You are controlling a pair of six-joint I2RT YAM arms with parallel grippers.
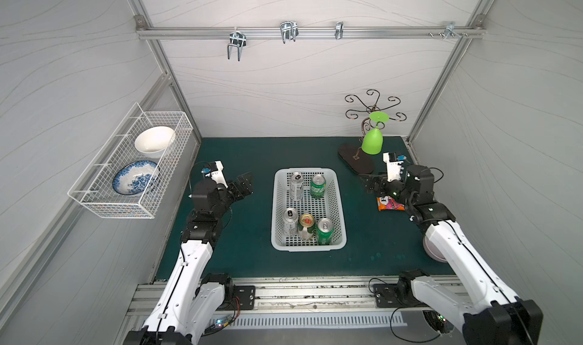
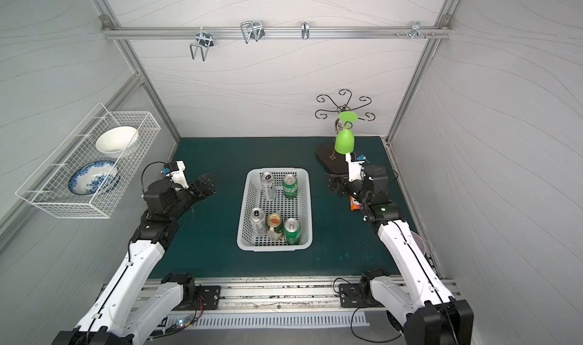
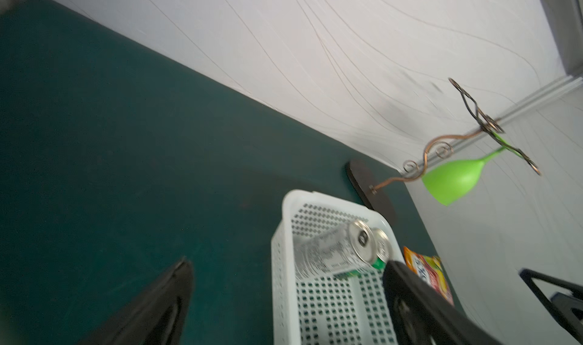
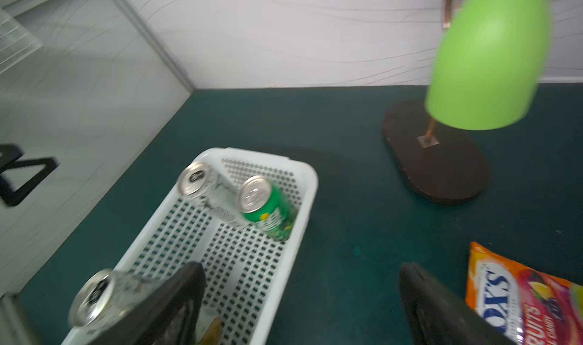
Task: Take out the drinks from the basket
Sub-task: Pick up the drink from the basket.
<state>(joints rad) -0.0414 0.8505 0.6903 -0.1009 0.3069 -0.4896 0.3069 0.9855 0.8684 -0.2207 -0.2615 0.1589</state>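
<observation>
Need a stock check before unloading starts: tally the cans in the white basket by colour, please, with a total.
Silver-white cans: 2
Green cans: 2
Green-white can with gold top: 1
Total in the basket: 5

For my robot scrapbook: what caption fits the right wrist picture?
Open right jaws face a white perforated plastic basket holding silver and green aluminium cans, with an orange snack packet alongside.
</observation>
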